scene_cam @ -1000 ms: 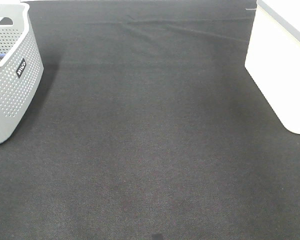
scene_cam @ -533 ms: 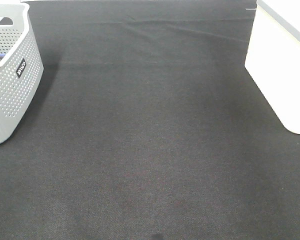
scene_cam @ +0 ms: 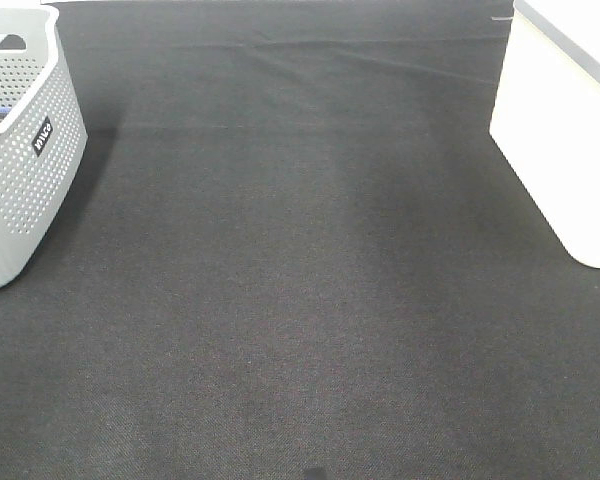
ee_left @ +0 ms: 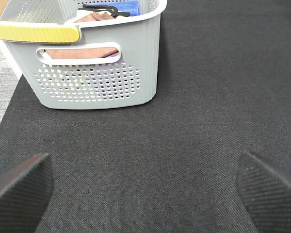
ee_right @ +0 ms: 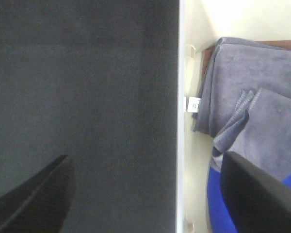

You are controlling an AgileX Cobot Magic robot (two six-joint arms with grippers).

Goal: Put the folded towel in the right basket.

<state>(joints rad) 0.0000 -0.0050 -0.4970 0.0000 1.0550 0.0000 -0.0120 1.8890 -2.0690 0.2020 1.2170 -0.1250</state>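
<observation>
The dark woven mat [scene_cam: 300, 280] fills the overhead view, flat apart from a few shallow creases along its far edge, with no cloth lying on it. At its right edge stands the right basket [scene_cam: 565, 130], a smooth cream-white bin with plain solid walls; at the left edge sits the grey perforated basket [scene_cam: 25, 150], rounded at the corners, dotted with small holes and cut with handle slots, and holding brown and blue cloth as the left wrist view shows.

The folded towel [ee_right: 262, 121], a soft grey-lilac terry piece with a small white label at its edge, lies inside the right basket on top of a blue cloth [ee_right: 223, 204]. Judged from that, the placing step looks complete and the release has been made.

The right gripper [ee_right: 145, 194] hangs over the basket's rim, fingers spread wide and empty, one over the mat and one over the towel. The left gripper [ee_left: 145, 187] is likewise spread apart with nothing between its ribbed black pads [ee_left: 269, 187], near the grey basket.

The next move probably calls only for drawing the right arm up and clear of the rim without snagging the pile
</observation>
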